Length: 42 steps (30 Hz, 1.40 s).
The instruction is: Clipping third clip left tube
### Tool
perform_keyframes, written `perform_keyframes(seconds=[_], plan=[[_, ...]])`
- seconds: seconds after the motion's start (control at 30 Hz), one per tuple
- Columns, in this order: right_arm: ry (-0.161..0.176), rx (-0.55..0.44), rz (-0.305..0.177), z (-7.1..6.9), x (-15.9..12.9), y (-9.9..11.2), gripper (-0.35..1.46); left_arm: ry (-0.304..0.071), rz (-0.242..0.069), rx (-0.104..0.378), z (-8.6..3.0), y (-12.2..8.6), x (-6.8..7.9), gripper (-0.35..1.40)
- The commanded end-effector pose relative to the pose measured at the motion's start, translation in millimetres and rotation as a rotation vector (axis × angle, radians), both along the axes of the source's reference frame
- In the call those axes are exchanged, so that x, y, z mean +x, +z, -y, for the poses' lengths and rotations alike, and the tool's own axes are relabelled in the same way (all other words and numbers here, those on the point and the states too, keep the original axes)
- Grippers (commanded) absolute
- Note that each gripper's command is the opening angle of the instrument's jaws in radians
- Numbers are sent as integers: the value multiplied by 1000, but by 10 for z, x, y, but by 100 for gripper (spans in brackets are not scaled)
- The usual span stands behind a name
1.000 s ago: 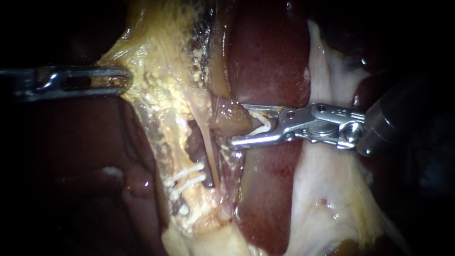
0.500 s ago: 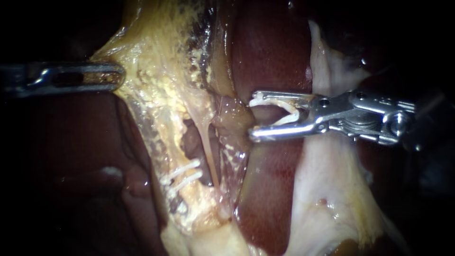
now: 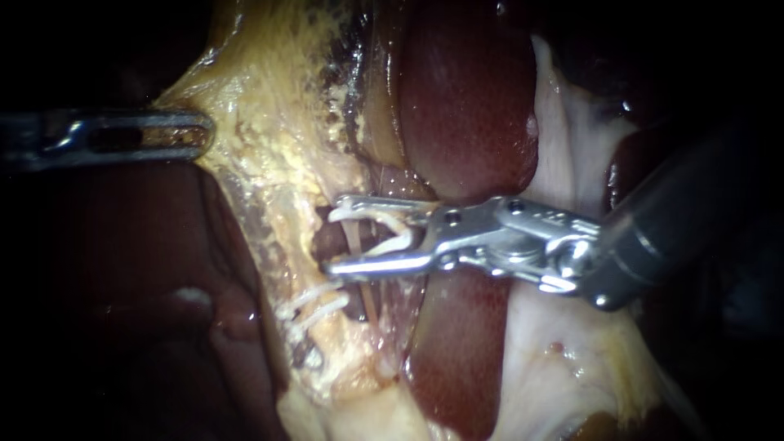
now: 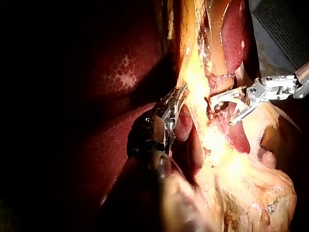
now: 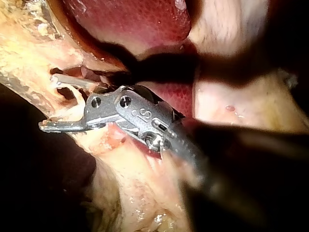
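My right instrument [image 3: 333, 238] comes in from the right with its jaws open and a white clip [image 3: 384, 229] lying along their inner faces. The jaws straddle a thin pale tube [image 3: 357, 245] in the window of the yellowish tissue [image 3: 278, 155]. Two white clips [image 3: 318, 304] sit across the tissue strand just below the jaws. My left instrument [image 3: 204, 135] is shut on the yellowish tissue's left edge and holds it taut. In the left wrist view my left instrument [image 4: 178, 94] grips that same sheet, and my right instrument [image 4: 222, 110] stands beyond it. The right wrist view shows my right instrument [image 5: 48, 102] open over the window.
Dark red liver [image 3: 465, 106] lies behind and under the right instrument's shaft. Pale whitish tissue [image 3: 555, 335] spreads at the lower right. A brownish lump [image 3: 392, 184] sits just above the upper jaw. Darker liver [image 3: 163, 269] fills the left side.
My right instrument has moved left from beside the brownish lump until its open jaws with the clip straddle the thin tube. The left instrument has held its grip.
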<state>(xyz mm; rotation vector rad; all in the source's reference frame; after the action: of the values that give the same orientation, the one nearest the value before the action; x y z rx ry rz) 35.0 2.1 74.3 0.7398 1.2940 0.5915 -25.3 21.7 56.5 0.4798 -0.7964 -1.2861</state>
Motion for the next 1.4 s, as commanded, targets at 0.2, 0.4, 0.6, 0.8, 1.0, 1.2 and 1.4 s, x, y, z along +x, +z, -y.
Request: perform_keyframes(seconds=[0.2,0.4,0.6,0.8,1.0,1.2,1.4], plan=[[-5,13,12,2,1,26,60,-2,-2,0,1,-2,-2,-35],[-9,22,18,4,2,34,60,-2,-2,0,2,-3,-2,-35],[-46,45,-5,11,6,33,60,-3,-2,0,2,-3,-2,-35],[-81,92,-73,15,10,24,60,-3,-2,0,2,-3,-2,-35],[-99,121,-123,14,25,22,60,-3,-2,0,2,-3,-2,-35],[-91,118,-133,12,38,26,59,-3,-2,0,2,-3,-2,-35],[-90,137,-143,10,49,28,59,-3,-3,0,2,-3,-2,-35]])
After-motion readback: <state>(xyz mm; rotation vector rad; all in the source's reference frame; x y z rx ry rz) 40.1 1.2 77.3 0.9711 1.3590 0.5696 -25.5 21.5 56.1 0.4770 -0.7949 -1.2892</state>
